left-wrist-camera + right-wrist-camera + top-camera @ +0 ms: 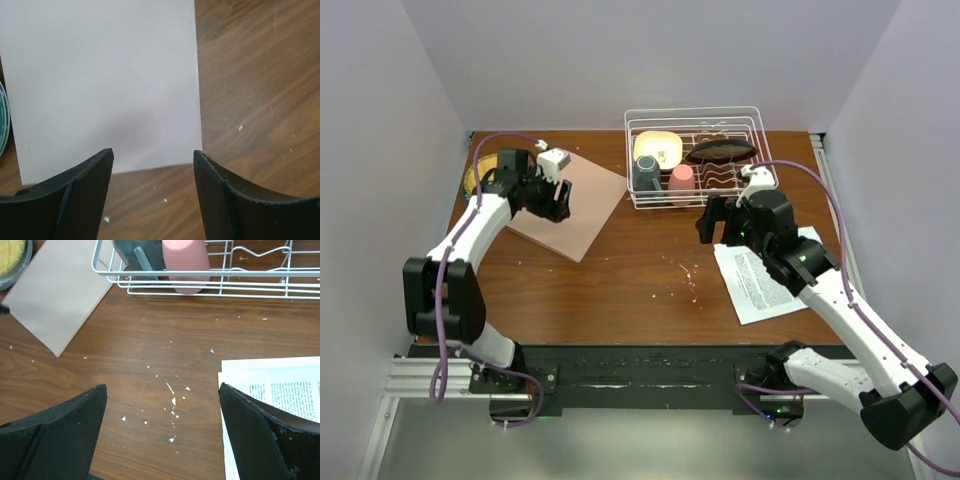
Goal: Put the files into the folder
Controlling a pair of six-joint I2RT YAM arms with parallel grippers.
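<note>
The files (765,275) lie flat at the right of the top view, just under the right arm. They are two printed sheets stacked a little askew, their inner edge right of centre in the right wrist view. They look very light, limp and thin, so they will likely sag, slide on the wood and separate if pinched carelessly. A free edge or corner looks like the best place to take hold, probably the inner edge facing the table's (640,270) middle, with both sheets caught in one pinch. The folder (575,205) sits well apart in the upper left of the top view, flat and apparently closed. It looks stiffer than the sheets but hard to get under, so its cover would need lifting from a corner or long edge. The left gripper (152,200) hovers over the folder's near corner with its jaws partly open, holding and touching nothing. The right gripper (162,440) is spread wide and empty, hanging over bare speckled wood between the folder and the files. Its right finger is above or beside the sheets' edge, and contact cannot be told. A wire dish rack (695,155) with a pink cup (681,180) stands beyond them at the top.
</note>
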